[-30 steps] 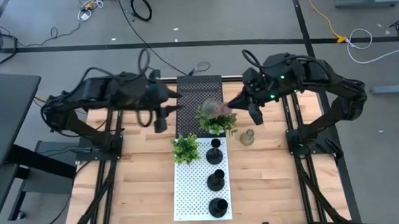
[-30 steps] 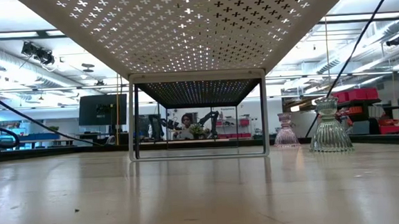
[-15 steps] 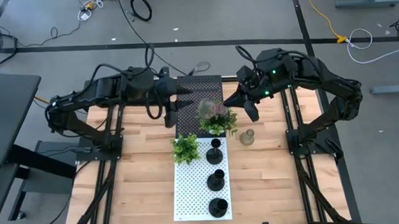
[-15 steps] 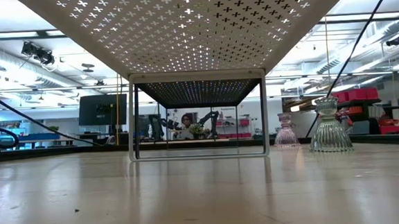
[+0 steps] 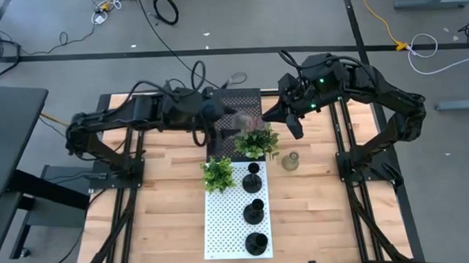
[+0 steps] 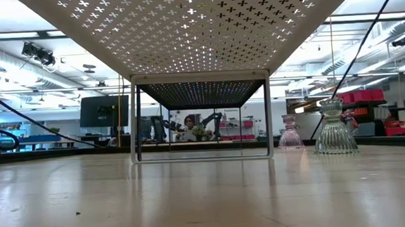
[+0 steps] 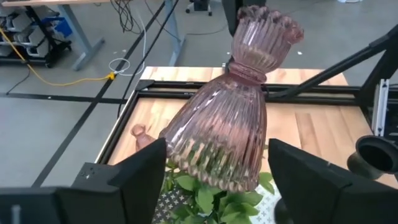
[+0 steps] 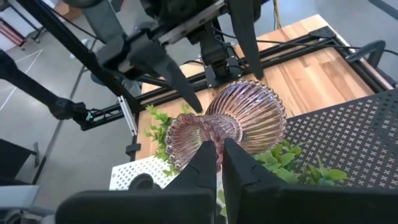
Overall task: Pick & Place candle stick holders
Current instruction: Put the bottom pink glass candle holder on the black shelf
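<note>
Gripping the pink glass candle holder [image 8: 227, 127] by its small top rim above the potted plant [image 5: 256, 142] at upper centre, the right gripper [image 8: 216, 154] holds it tilted, flared base between the left gripper [image 7: 214, 177]'s wide-apart jaws, the nearer arm for handover.

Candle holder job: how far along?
Done, apparently: three black holders stand in a row on the white rack. In hand: right tool pinches the pink glass holder at its top rim, above a plant; left tool open around its body. Left: two glass holders on the table.
</note>
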Action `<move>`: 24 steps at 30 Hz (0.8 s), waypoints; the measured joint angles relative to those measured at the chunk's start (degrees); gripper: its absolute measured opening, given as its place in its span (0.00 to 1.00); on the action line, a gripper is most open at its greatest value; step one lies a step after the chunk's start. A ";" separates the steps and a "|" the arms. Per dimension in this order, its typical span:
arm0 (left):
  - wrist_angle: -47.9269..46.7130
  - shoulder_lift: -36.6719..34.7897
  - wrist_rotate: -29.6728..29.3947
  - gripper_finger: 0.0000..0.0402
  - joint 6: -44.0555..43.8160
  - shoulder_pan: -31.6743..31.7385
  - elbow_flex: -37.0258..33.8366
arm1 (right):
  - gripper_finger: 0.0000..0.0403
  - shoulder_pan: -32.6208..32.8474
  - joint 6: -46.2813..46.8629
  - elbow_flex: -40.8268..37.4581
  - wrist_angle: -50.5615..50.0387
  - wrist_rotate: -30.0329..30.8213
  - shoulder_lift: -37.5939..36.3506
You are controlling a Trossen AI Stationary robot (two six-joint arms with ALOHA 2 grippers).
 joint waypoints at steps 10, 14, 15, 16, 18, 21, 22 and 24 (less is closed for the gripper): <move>1.69 -0.06 -2.53 0.76 1.96 -2.29 0.00 | 0.00 0.00 -0.04 0.00 0.36 -0.17 0.00; 4.83 0.41 -2.79 0.76 3.26 -2.68 0.02 | 0.00 0.00 -0.04 0.00 0.57 -0.26 0.61; 4.96 0.50 -2.95 0.76 3.41 -2.67 0.00 | 0.00 0.00 -0.04 -0.06 0.53 -0.26 0.83; 5.43 0.70 -3.01 0.76 3.45 -2.66 0.00 | 0.00 0.00 -0.04 -0.07 0.62 -0.33 1.17; 7.04 1.14 -2.94 0.76 3.45 -2.65 0.02 | 0.00 0.00 -0.04 -0.07 1.08 -1.20 1.59; 7.32 1.60 -2.76 0.76 3.47 -2.65 0.00 | 0.00 0.00 -0.09 -0.07 2.32 -2.68 2.49; 7.26 1.67 -2.54 0.76 3.48 -2.64 0.00 | 0.00 0.00 -0.21 -0.07 2.99 -2.75 2.69; 6.98 1.75 -2.51 0.76 3.48 -2.62 0.00 | 0.00 0.00 -0.21 -0.07 4.00 -4.13 2.98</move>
